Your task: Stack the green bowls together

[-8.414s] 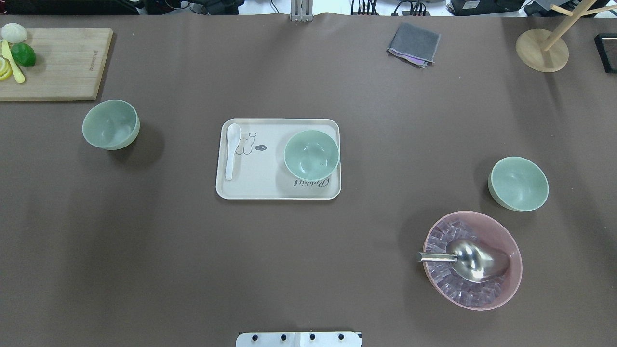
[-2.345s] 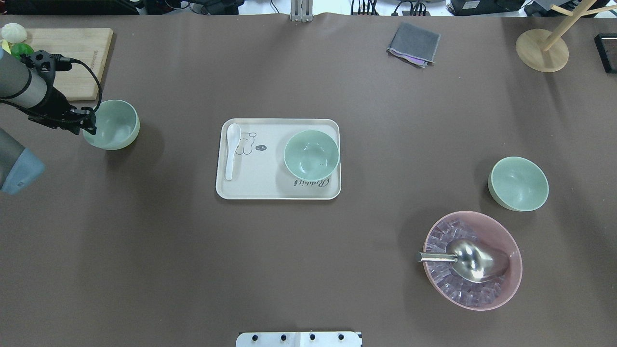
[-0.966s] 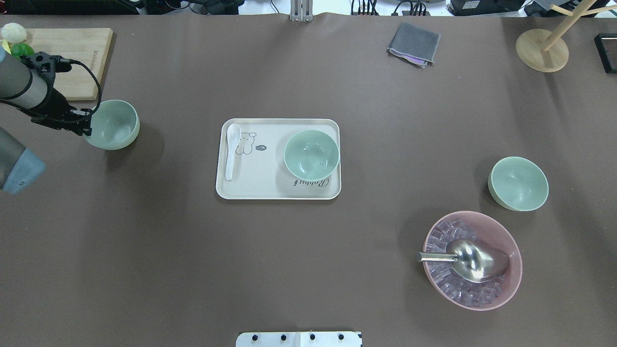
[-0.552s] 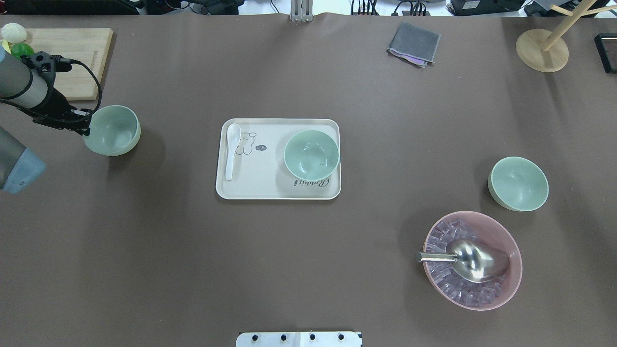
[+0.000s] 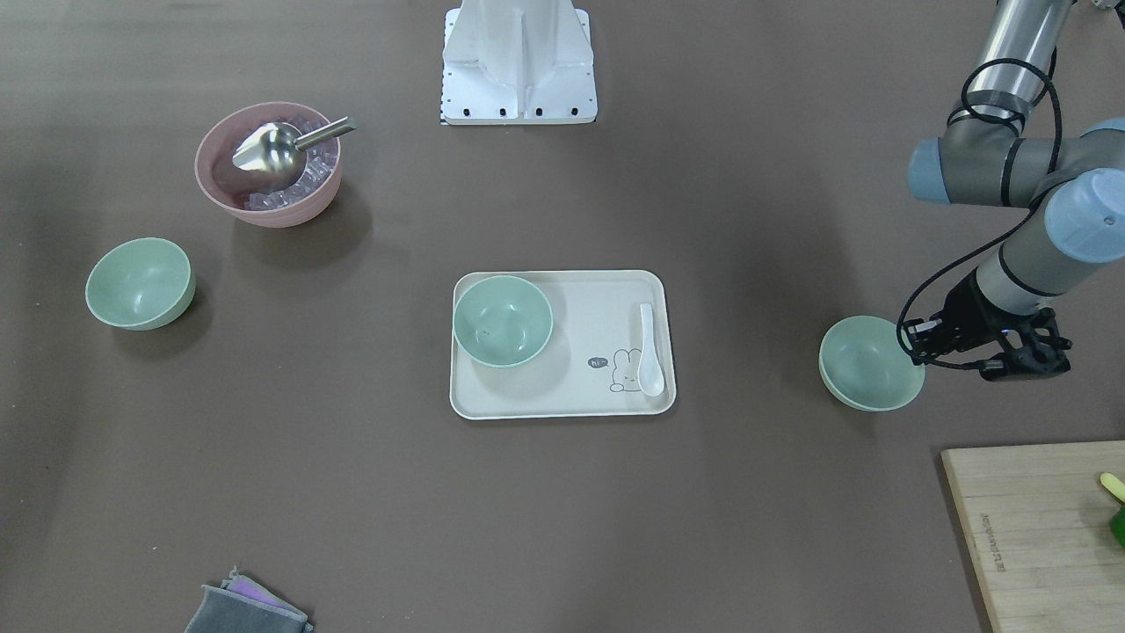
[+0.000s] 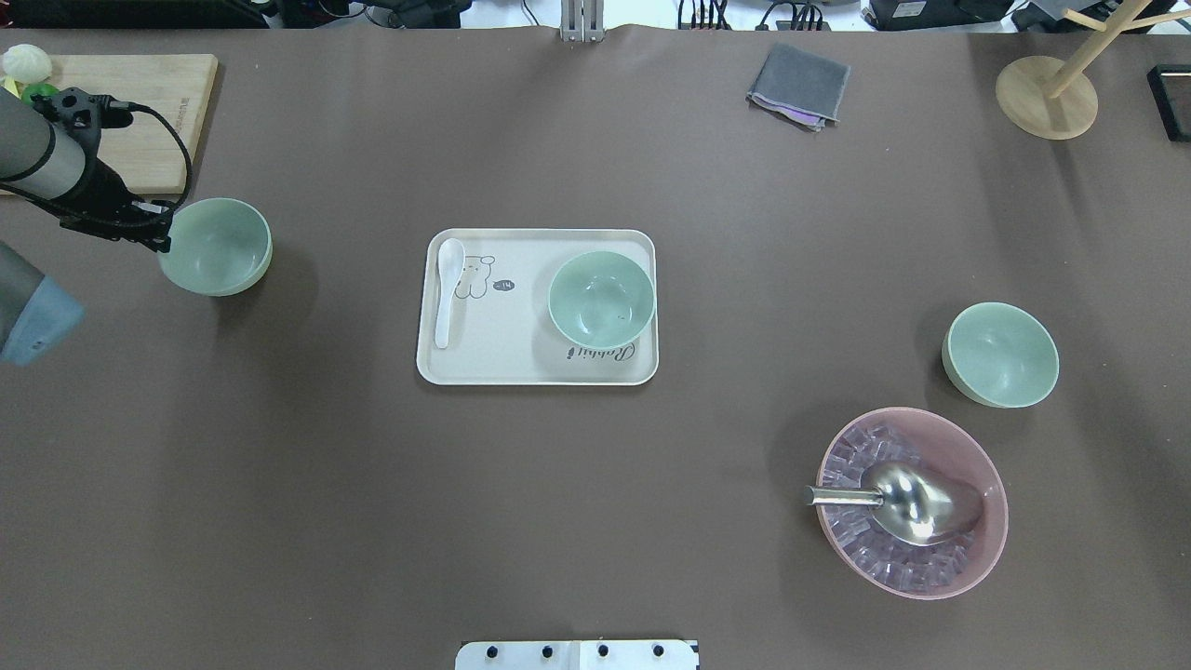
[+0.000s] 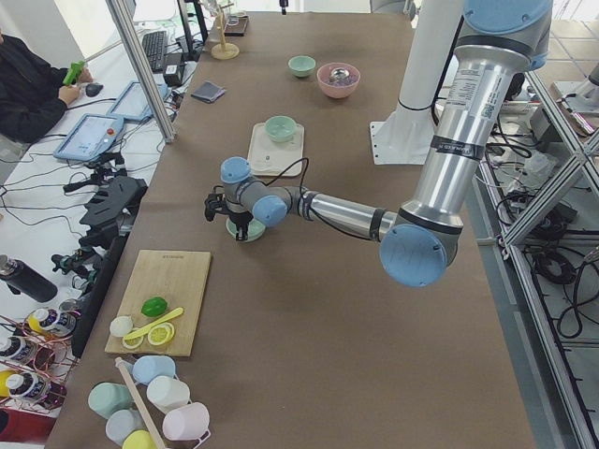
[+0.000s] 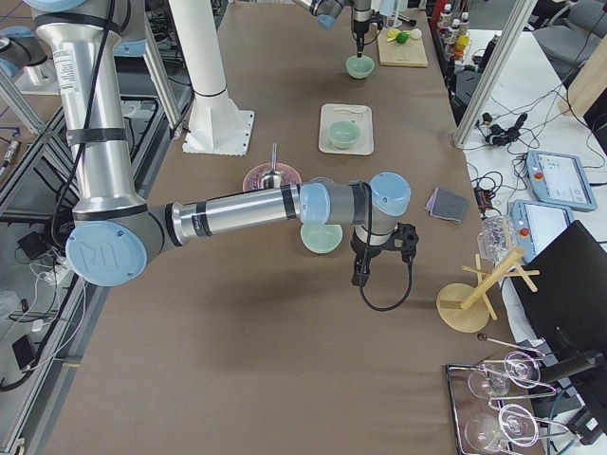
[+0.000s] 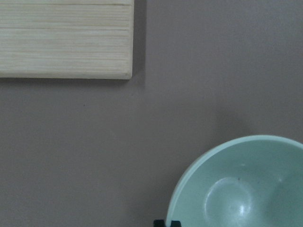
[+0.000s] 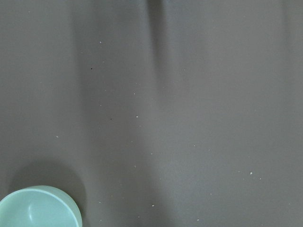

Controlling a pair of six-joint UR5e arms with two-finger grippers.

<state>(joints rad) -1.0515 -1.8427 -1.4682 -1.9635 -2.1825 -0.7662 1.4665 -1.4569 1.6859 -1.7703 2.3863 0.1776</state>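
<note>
**Left jaws on a bowl's rim, the three green bowls apart**

Nearest the robot's base, on its right side of the table (image 6: pixel 595 484), you have the pink bowl (image 6: pixel 972 447). It holds ice (image 6: pixel 879 560) and a metal scoop (image 6: pixel 916 502) whose handle points toward the table's middle. Just beyond it, near but not touching, the right green bowl (image 6: pixel 1000 355) stands upright and empty. The right gripper (image 8: pixel 368 256) hangs over the table beside that bowl. It shows only in the side view, so you cannot tell whether its jaws are spread or pressed together. Its wrist camera catches just the bowl's edge in the lower left corner.

At the table's middle you see the tray (image 6: pixel 502 358). The middle green bowl (image 6: pixel 600 300) sits on its right end and a white spoon (image 6: pixel 447 288) lies along its left end, the two well apart.

Farther out on the robot's left, the left gripper (image 6: pixel 166 233) meets the left green bowl (image 6: pixel 216 247) on the side away from the tray, jaws pinching the rim. In the left wrist view the dark fingertips (image 9: pixel 159 223) sit right at that rim. The bowl is upright and empty, and you cannot tell whether it is clear of the table.

Beyond it lies the cutting board (image 6: pixel 158 102). The cloth (image 6: pixel 798 84) and the wooden stand (image 6: pixel 1047 98) are along the far edge.
</note>
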